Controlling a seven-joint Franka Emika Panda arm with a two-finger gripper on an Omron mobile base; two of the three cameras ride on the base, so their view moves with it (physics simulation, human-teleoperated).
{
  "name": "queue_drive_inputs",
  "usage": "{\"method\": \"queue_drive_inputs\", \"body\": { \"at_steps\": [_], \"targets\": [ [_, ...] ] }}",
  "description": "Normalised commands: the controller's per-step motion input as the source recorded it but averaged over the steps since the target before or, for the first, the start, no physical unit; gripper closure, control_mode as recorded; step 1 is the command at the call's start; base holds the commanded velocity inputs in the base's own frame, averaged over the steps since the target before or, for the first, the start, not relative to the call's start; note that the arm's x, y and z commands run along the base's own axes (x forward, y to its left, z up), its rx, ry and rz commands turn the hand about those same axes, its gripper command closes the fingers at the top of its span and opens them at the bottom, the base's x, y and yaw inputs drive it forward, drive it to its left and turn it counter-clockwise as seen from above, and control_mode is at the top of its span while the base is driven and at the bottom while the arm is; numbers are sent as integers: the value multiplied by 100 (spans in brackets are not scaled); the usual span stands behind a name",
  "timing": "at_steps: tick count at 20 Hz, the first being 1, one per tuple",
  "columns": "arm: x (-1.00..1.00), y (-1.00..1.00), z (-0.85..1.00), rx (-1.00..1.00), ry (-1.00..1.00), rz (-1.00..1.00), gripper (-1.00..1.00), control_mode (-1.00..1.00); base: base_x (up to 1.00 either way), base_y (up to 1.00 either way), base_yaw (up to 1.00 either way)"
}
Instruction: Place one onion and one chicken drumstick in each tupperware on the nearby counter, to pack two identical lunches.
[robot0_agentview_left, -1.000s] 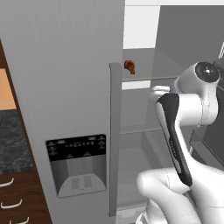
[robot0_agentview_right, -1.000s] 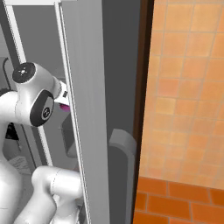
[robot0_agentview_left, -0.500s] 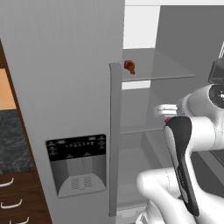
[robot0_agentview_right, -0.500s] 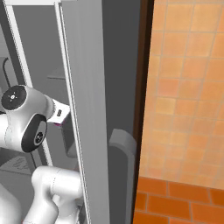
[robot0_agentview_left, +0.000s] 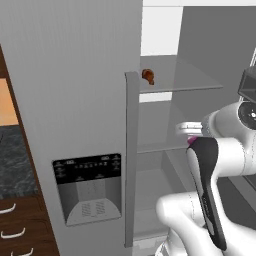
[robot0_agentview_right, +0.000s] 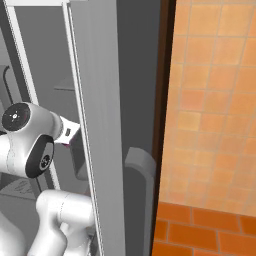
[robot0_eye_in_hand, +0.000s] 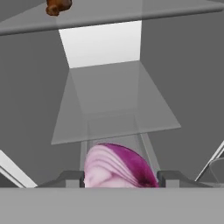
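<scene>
You are facing an open fridge (robot0_agentview_left: 90, 75) with grey walls and glass shelves (robot0_agentview_left: 175, 82); a strip of black stone desk (robot0_agentview_left: 15, 165) over brown drawers shows at the left edge of the left base view, and orange tiles (robot0_agentview_right: 210, 100) fill the right side of the right base view.

Against a second ago, the arm has dropped: the wrist that sat level with the upper shelf now sits by the middle one, and the camera has not moved.

The hand view gives you what the base views barely do: one onion (robot0_eye_in_hand: 118, 168) sits right between the two finger tips (robot0_eye_in_hand: 72, 178), pink and purple, filling the gap. The jaws stand at middling width with the tips at either side of the bulb; you cannot tell from these pictures whether they press it yet. In the left base view you get just a sliver of magenta (robot0_agentview_left: 192, 140) behind the forearm.

Count one onion and one chicken drumstick (robot0_agentview_left: 148, 76). The drumstick lies on the upper shelf near its front left corner, well above the gripper (robot0_eye_in_hand: 119, 179).
</scene>
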Motion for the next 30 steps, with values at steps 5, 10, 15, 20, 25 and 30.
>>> {"method": "queue_drive_inputs", "body": {
  "at_steps": [5, 10, 15, 20, 25, 30],
  "targets": [
    [0, 0, 0, 0, 0, 0, 100, -100, 0, 0, 0],
    [0, 0, 0, 0, 0, 0, 100, -100, 0, 0, 0],
    [-6, 5, 0, 0, 0, 0, 100, -100, 0, 0, 0],
    [0, 0, 0, 0, 0, 0, 100, 100, -20, 83, 12],
    [0, 0, 0, 0, 0, 0, 100, 100, -88, 100, 20],
    [0, 0, 0, 0, 0, 0, 100, 100, -9, 100, 15]
  ]
}}
